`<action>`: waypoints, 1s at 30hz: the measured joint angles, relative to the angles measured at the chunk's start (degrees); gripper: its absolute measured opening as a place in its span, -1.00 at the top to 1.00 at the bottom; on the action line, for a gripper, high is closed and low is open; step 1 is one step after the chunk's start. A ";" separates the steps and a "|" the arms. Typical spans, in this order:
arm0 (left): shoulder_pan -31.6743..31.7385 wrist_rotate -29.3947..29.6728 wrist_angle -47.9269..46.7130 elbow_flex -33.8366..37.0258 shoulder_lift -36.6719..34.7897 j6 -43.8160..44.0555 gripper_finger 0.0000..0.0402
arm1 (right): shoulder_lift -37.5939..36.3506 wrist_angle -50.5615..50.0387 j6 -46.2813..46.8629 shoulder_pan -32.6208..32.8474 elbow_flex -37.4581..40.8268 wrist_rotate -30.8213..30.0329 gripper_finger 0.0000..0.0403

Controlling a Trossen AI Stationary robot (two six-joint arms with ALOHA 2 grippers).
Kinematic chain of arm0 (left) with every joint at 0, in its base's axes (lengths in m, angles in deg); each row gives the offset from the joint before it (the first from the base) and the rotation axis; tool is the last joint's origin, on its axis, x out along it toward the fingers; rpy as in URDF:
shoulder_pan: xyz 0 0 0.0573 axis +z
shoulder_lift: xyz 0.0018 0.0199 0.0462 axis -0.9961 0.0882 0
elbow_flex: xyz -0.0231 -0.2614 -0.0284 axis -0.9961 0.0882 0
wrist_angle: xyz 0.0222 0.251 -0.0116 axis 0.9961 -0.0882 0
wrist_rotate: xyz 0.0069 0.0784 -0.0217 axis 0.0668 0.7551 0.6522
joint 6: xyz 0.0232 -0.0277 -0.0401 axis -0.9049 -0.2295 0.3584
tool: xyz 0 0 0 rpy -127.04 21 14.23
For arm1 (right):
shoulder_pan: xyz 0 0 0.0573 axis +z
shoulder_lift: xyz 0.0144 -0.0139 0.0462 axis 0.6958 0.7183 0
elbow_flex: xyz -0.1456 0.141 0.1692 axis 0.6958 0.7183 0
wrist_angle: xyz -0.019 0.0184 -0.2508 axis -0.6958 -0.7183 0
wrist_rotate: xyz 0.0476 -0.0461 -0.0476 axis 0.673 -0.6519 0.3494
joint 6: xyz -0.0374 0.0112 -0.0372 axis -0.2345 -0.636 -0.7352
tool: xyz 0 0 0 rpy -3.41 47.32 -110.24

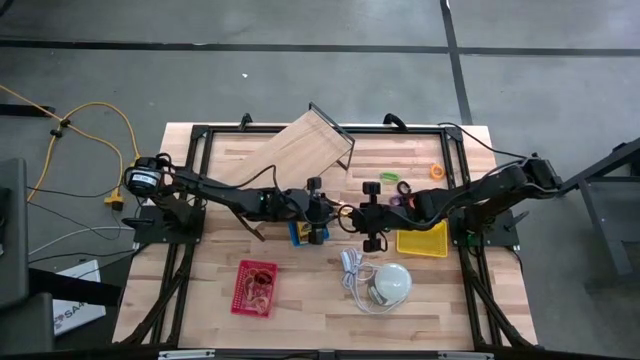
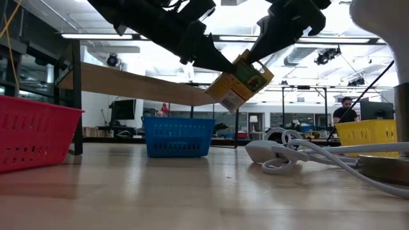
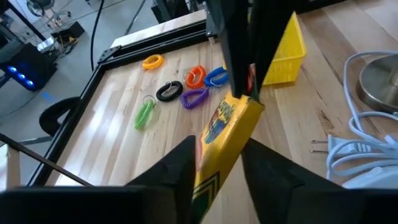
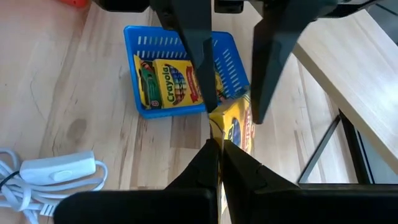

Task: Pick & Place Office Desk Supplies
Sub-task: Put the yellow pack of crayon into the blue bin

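A yellow-green crayon box (image 2: 241, 82) hangs tilted in the air above the table's middle, between both grippers. My left gripper (image 3: 217, 146) reaches in from the table's left, with the box (image 3: 233, 118) between its fingers. My right gripper (image 4: 217, 146) comes from the right and is shut on the box's other end (image 4: 239, 124). In the high view the two grippers (image 1: 325, 207) (image 1: 355, 212) meet just beyond the blue basket (image 1: 305, 232). A second crayon box (image 4: 165, 84) lies flat inside the blue basket (image 4: 180, 43). My left gripper has the crayon box between its two fingers (image 3: 186, 163), one on each of two opposite sides (image 3: 214, 155) near the box's lower end. The fingers come nearly level from the table's left. The box is clear of the table and tilted. My right gripper pinches the upper end of the box (image 3: 244, 102) between its shut fingers (image 3: 239, 56). It comes slanting down from the table's right. The box hangs below the fingers, tilted, with its barcode end (image 2: 227, 99) lowest.
A red basket (image 1: 255, 288) stands near left and a yellow basket (image 1: 422, 242) to the right. A white dome with cord (image 1: 390, 283) sits near the front. Coloured coil bands (image 3: 186, 93) lie at the far right, and a tilted wooden board (image 1: 300, 148) stands at the back.
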 joint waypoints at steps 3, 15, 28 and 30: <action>-0.06 -0.14 -0.12 0.00 -0.03 -0.03 0.54 | 0.00 0.78 -0.06 0.02 0.00 0.02 0.98; -0.11 -0.31 -0.22 0.00 -0.04 -2.36 0.87 | 0.00 1.04 -0.15 -0.02 0.00 -0.32 0.98; -0.48 -0.15 -0.14 0.00 -0.04 -5.82 0.89 | 0.00 1.19 -0.02 -0.02 0.00 1.62 0.98; -0.48 -0.15 0.11 0.02 -0.03 -5.73 0.89 | 0.00 1.19 -0.11 -0.02 0.00 1.64 0.98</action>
